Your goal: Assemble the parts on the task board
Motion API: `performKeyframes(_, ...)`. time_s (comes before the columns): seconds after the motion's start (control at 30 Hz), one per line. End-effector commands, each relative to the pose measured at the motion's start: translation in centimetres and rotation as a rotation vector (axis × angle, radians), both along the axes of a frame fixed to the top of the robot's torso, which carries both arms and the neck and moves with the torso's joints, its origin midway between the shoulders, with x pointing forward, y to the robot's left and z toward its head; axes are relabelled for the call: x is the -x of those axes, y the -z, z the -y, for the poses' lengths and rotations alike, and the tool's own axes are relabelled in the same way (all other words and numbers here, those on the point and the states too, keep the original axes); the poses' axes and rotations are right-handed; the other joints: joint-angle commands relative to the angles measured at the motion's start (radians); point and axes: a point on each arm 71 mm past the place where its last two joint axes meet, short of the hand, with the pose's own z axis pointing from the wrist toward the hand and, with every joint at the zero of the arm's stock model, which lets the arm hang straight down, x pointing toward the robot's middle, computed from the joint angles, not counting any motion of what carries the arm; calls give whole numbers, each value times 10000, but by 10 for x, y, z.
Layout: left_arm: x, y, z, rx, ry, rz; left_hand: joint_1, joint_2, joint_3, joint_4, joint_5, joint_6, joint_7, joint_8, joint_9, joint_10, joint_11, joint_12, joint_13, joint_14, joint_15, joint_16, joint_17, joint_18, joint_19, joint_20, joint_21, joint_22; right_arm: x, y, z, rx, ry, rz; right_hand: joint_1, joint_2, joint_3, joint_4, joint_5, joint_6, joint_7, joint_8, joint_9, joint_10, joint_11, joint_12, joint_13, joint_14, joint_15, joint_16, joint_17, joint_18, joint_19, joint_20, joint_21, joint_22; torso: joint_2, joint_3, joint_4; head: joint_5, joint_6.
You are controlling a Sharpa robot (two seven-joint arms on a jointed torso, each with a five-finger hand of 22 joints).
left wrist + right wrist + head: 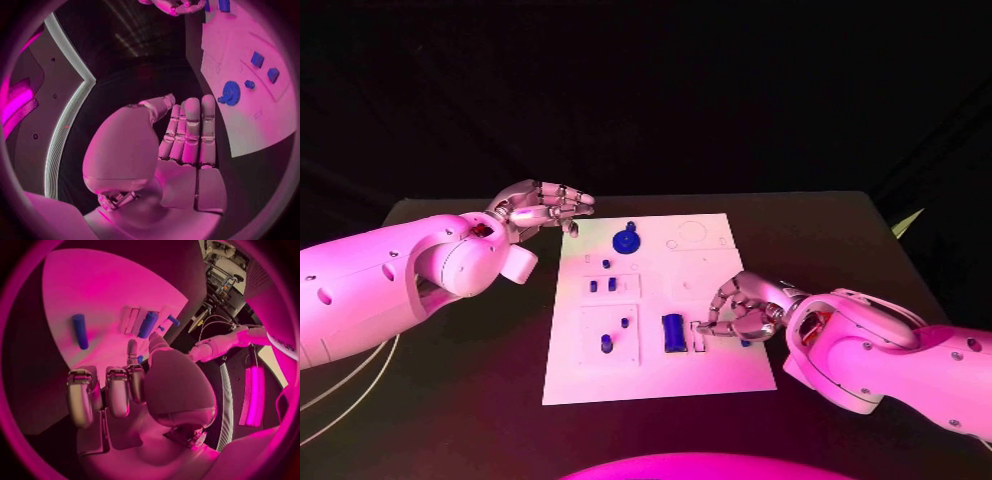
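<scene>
- Two hands flank the task board (661, 350): the left hand (542, 208) hovers off the board's far-left corner, over the black table (444, 400), and the right hand (744, 308) sits over the board's right edge.
- From the head camera, the left hand's fingers look only slightly bent; the left wrist camera shows them lying straight and close together with nothing in them.
- Right hand: fingers bent down toward the board just beside a long blue bar (674, 332). Whether the fingertips pinch anything, I cannot tell.
- On the board's far end lies a blue gear (627, 241); the left wrist camera shows its toothed rim (230, 93).
- Small blue pegs (600, 285) stand in the board's left column, nearer than the gear.
- From the right wrist camera, a blue cylinder (80, 331) lies on the board beyond the curled fingers (117, 390).
</scene>
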Motion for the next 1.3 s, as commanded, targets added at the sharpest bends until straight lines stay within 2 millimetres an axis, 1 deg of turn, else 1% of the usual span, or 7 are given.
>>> performKeyframes(0.03,1,-1,3,114,142,4,-37,18,-15,35,18,-57,-18,42,16,-63,-8,37,-10,-34,69,-8,-10,146,55,-11,-57,-10,-5,-6,16,-367,386,275,130,-79,100,-10,31,-85,20,-80,-33,352,96,-60,1798,868,87,17,1845,-68,1046,35,45,2629,-5,-25,10,-94,37)
performKeyframes(0.1,0,-1,4,124,153,16,-50,17,-20,52,17,-68,-14,53,18,-73,-4,45,-15,-34,73,-7,-11,145,62,-8,-68,-19,-8,-7,30,-81,632,398,231,-111,167,-8,26,-186,78,-195,-91,329,142,-99,1779,873,124,25,1869,-68,1046,68,45,2629,-6,-24,-11,-103,45)
performKeyframes(0.17,1,-1,5,137,170,30,-50,17,-20,52,17,-68,-14,53,18,-73,-4,45,-15,-34,73,-7,-11,145,62,-8,-68,-19,-9,-8,40,163,777,531,262,-136,216,4,21,-354,166,-396,-189,241,216,-275,1681,875,184,30,1886,-68,1046,115,45,2629,0,-16,0,-136,53)
performKeyframes(0.33,1,-1,5,152,175,58,-56,10,-25,55,17,-72,-14,54,17,-75,-3,46,-17,-35,74,-7,-11,144,63,-7,-71,-21,-9,-10,61,855,1002,882,343,-158,265,-16,24,-359,192,-480,-235,227,244,-306,1665,885,215,48,1938,-68,1046,145,45,2629,7,9,11,-175,76)
performKeyframes(0.5,1,-2,6,162,193,64,-56,10,-25,55,17,-72,-14,54,17,-75,-3,46,-17,-35,74,-7,-11,144,63,-7,-71,-21,-7,-7,70,1397,1019,920,419,-168,315,-20,25,-281,189,-503,-255,249,247,-268,1689,890,225,59,1968,-68,1046,163,45,2629,5,-3,-12,-194,78)
performKeyframes(0.9,1,-2,5,168,213,60,-56,10,-25,55,17,-72,-14,54,17,-75,-3,46,-17,-35,74,-7,-11,144,63,-7,-71,-21,-1,19,62,1649,863,239,409,-211,351,13,15,-66,151,-493,-269,370,221,-38,1824,895,212,68,1993,-68,1046,172,45,2629,10,-3,24,-170,32)
performKeyframes(1.3,1,-1,5,171,222,59,-74,9,-33,72,17,-77,-15,65,20,-79,-2,55,-20,-36,78,-7,-12,143,66,-4,-82,-29,2,32,52,1625,814,-35,357,-200,366,23,16,24,128,-482,-270,374,203,-37,1826,897,199,71,2002,-68,1046,168,45,2629,5,-2,8,-140,-9)
